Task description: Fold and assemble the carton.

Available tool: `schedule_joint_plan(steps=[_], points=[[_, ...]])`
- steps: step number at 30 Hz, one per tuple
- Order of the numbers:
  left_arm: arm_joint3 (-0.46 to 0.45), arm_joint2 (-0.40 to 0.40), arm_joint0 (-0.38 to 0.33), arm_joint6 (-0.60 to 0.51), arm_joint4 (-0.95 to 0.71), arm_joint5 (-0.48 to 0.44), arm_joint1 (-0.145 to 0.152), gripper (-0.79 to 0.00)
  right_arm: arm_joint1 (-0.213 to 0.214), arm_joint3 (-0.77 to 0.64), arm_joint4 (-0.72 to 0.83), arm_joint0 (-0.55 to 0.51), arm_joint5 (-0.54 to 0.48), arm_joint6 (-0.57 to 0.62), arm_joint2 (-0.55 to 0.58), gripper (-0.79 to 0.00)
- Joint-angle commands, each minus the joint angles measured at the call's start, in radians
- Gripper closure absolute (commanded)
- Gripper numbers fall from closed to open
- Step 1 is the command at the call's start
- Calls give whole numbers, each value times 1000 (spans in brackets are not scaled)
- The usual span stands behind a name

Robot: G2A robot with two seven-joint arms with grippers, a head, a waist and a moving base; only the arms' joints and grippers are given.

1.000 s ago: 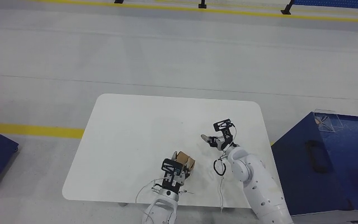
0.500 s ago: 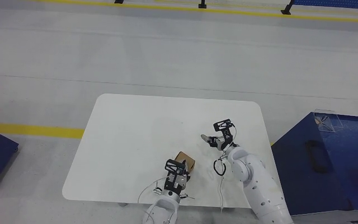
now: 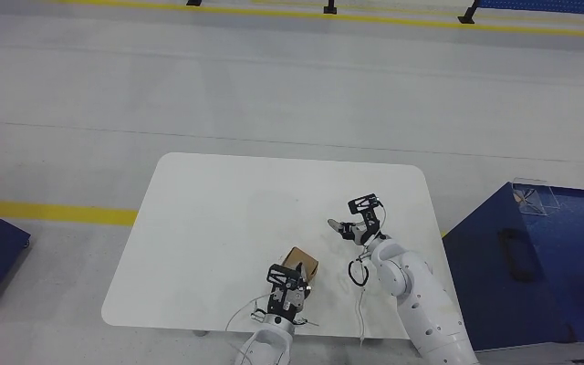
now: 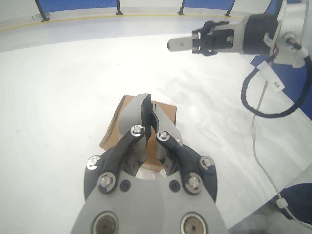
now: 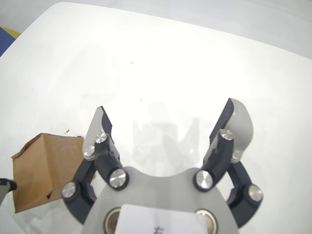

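Grey-and-black left tool (image 4: 149, 101) was the leftmost thing, down by the near edge of the white counter (image 3: 228, 210). Its fingers were squeezed pretty much together, right over the top of the carton (image 3: 301, 263). Honestly couldn't tell whether a bit of flap was pinched between the pads or whether they were just closed on nothing.

The carton itself was brown cardboard, partly formed and sitting on the counter under that tool. From the right wrist view one panel stood up at an angle with a ragged free edge, so to my eye the folding was only partway done.

Over to the right, well apart from the carton, the right tool (image 5: 166, 105) hung above bare counter with its fingers spread wide and nothing in them.

If I were doing this step, I'd use the left tool to pin or hold one wall steady and bring the open right tool across to push the loose panel along its crease. Go slow and press near the fold line, not the free edge. Thin cardboard buckles, and a light carton will skate across a slick counter if it isn't braced.
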Motion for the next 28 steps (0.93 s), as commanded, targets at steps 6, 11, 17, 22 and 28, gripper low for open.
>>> schedule_joint_plan(steps=[6,11,17,22,28], points=[[-69,-3,25,185,-21,46,-7,0,0,0,0,0,0,0,0,-785],[-123,-9,85,453,-106,57,-13,-785,0,0,0,0,0,0,0,-785],[-123,-9,85,455,-106,57,-13,-171,0,0,0,0,0,0,0,-784],[-123,-9,85,453,-106,57,-13,-491,0,0,0,0,0,0,0,-785],[-133,-32,92,435,-107,47,0,-727,5,-17,-4,-21,6,-11,11,-785]])
